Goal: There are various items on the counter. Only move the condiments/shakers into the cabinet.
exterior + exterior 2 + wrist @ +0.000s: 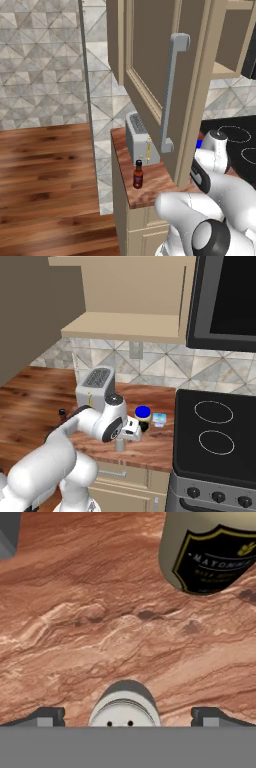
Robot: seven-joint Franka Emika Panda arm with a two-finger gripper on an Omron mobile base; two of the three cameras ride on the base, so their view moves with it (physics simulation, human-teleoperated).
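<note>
The pale grey shaker (pixel 125 708) stands on the wood-grain counter (pixel 100 627), its holed top between my two fingertips (pixel 50 716). My gripper (pixel 121 440) is open and straddles the shaker (pixel 120 447) near the counter's front edge, with a gap on each side. The dark red sauce bottle (pixel 138 175) stands in front of the toaster at the counter's left end. The cream-coloured jar with a blue lid (pixel 143 417) sits just beyond my hand, and its black label (pixel 210 552) is close ahead. The wall cabinet's door (pixel 150 55) is swung open with its grey bar handle (pixel 172 90); its shelf (pixel 125 326) is bare.
A silver toaster (pixel 95 385) stands at the back of the counter. A small pale blue tub (pixel 159 419) sits beside the jar. The black stove (pixel 215 431) borders the counter on the right. The open door hangs over the counter's left part.
</note>
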